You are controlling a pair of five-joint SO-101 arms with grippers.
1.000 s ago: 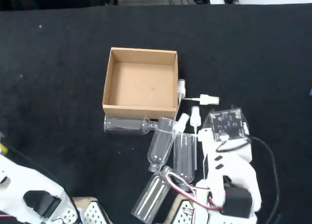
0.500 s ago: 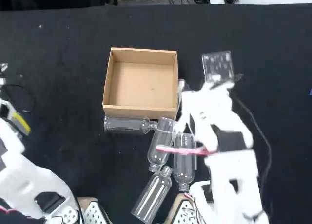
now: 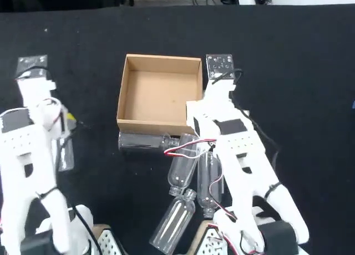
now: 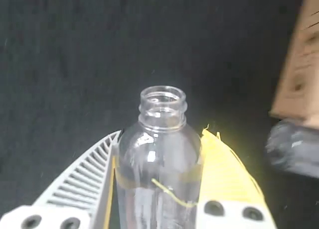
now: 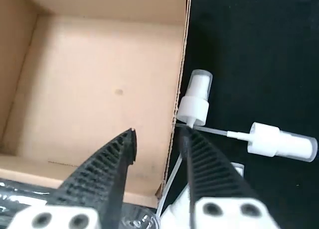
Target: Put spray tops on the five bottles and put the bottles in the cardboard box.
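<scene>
The left hand (image 4: 162, 137) pinches a bottle (image 4: 158, 162) below its open neck, well apart from the box (image 5: 99, 89). It looks light, stiff and slick. The right hand (image 5: 157, 134), spread, straddles the box wall beside a spray top (image 5: 195, 102), probably best taken by its collar.

High view looks down over the table (image 3: 299, 55) from afar — wrist views sit close, facing downward; all share the cardboard box (image 3: 161, 100).
</scene>
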